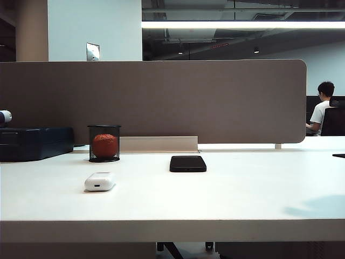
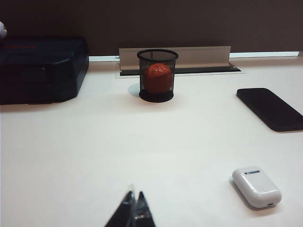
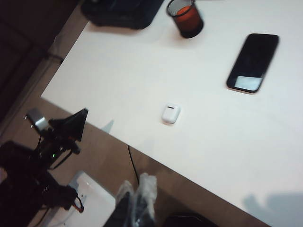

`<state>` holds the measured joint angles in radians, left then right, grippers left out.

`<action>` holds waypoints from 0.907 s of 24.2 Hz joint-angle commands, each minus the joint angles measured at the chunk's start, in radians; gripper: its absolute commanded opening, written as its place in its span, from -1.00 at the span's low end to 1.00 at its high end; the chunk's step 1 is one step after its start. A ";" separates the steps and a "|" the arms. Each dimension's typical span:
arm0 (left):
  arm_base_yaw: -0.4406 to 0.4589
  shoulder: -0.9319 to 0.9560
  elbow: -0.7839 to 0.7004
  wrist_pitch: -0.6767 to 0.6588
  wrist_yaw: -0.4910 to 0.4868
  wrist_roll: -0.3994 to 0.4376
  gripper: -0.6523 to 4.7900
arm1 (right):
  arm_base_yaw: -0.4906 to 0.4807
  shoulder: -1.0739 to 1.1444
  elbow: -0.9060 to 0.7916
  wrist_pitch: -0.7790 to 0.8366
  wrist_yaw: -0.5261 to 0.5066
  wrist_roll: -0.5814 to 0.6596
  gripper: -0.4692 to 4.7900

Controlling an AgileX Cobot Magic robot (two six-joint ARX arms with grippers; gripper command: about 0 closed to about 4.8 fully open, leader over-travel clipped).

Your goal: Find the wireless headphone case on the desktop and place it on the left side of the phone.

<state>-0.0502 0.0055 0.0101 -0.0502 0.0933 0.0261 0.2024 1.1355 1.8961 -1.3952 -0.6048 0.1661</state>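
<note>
An orange ball (image 1: 105,145) sits in the mesh cup (image 1: 104,130); both grippers' fingers, left (image 2: 134,210) and right (image 3: 141,198), pinched together, holding nothing.

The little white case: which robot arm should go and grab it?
Probably the right. The wireless headphone case lies on the left part of the desktop, close ahead of the shut left tool. The shut right tool hangs off the table's front edge, farther away, but it is already moving while the left stays still.
</note>
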 commanded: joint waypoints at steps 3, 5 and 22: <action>0.002 0.001 0.002 0.006 -0.003 0.000 -0.78 | 0.088 0.045 0.004 0.039 -0.009 -0.044 -0.76; 0.002 0.001 0.002 0.006 -0.003 0.000 -0.78 | 0.129 0.074 0.000 0.039 -0.049 -0.044 -0.57; 0.002 0.001 0.002 0.006 -0.003 0.000 -0.78 | 0.266 0.310 -0.008 0.148 -0.104 -0.031 -0.02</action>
<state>-0.0502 0.0055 0.0101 -0.0498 0.0929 0.0261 0.4675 1.4387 1.8858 -1.2728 -0.7032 0.1238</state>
